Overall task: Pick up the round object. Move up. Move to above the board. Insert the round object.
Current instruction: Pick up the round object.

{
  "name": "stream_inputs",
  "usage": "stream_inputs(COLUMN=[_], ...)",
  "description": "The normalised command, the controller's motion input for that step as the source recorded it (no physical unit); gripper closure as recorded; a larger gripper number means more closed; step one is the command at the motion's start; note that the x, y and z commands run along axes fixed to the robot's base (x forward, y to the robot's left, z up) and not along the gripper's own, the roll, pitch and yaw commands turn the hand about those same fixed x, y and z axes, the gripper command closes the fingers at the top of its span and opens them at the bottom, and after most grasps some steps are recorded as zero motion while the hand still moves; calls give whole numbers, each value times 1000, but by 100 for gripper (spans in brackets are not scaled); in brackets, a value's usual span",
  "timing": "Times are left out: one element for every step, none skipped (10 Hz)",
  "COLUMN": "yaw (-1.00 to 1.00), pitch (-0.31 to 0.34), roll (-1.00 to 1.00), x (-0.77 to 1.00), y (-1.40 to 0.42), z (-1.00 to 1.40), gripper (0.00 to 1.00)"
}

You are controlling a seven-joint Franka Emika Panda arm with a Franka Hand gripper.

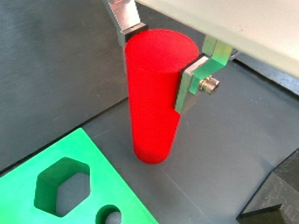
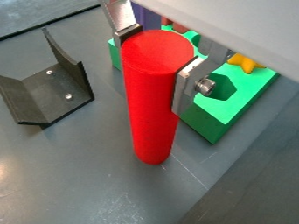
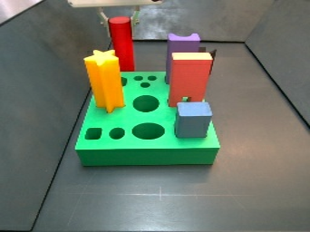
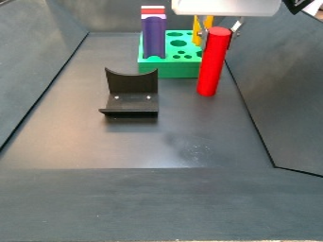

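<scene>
Round object: tall red cylinder, upright on the dark surface, base apparently touching the floor, long axis vertical, just beside the board but outside it. Directly between the plates of the pincer, near the cylinder's top; silver fingers flanking the upper part on both sides in both wrist views, seemingly pressed against it. Judged closed on the peg or very nearly so, lift not yet begun. Coming move: straight up along the peg's own axis, then across toward the green block and its round holes. Board already crowded: yellow star post, red-orange block, purple piece, blue cube. Fixture well apart on the floor. No brand, label or readable writing anywhere
</scene>
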Motion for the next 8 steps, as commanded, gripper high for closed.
stream_inputs(yaw=[0, 0, 0, 0, 0, 0, 0, 0], pitch=[0, 0, 0, 0, 0, 0, 0, 0], roll=[0, 0, 0, 0, 0, 0, 0, 0], x=[0, 0, 0, 0, 0, 0, 0, 0], y=[0, 0, 0, 0, 0, 0, 0, 0], z=[0, 0, 0, 0, 0, 0, 0, 0], gripper=[100, 100, 100, 100, 100, 100, 100, 100])
